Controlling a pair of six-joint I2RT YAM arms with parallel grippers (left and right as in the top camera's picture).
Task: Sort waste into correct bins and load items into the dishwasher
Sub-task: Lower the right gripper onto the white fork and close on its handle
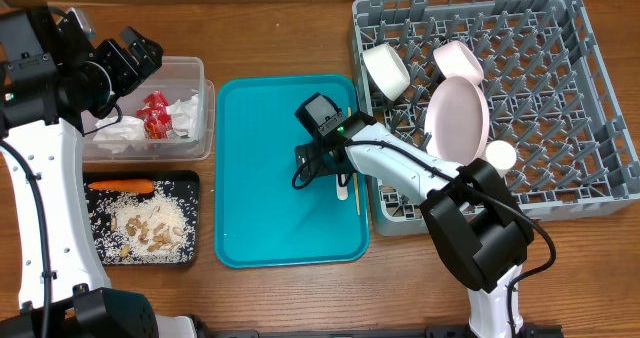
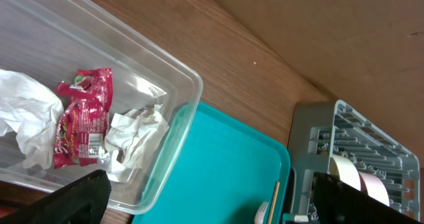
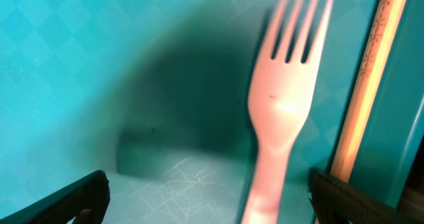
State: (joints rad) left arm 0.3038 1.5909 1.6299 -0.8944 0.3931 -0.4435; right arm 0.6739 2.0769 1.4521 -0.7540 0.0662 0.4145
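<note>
Right gripper [image 3: 212, 199]: jaws spread wide, nothing grasped. Its two fingertips sit at the lower corners of the right wrist view.

Pink fork [image 3: 281, 111]: lies flat on the teal tray [image 3: 93, 45], between the right fingertips and nearer the right-hand one. Neither fingertip touches it. The tines point away from the wrist and the handle runs back towards the camera. Its long axis leans slightly off that of the wooden stick [image 3: 368, 78], which lies just beside it along the tray's right wall.

Overhead view: the right arm covers most of the fork, so only a small pale bit shows at the tray's right edge. I cannot tell which end that is. The stick runs front to back beside it.

Left gripper [image 1: 138, 53]: jaws open, empty, above the clear tub [image 1: 197, 78]. The tub holds a red wrapper [image 1: 154, 116] and white napkins [image 1: 188, 110].

The overhead view also shows:
- the black tray [image 1: 193, 183] with a carrot [image 1: 120, 186] and rice scraps [image 1: 150, 226];
- the grey rack [image 1: 600, 128] holding a pink plate [image 1: 458, 113], bowls and a cup [image 1: 500, 155].

The left wrist view shows the wrapper's print. The fork and stick show only as slivers at its bottom edge.
</note>
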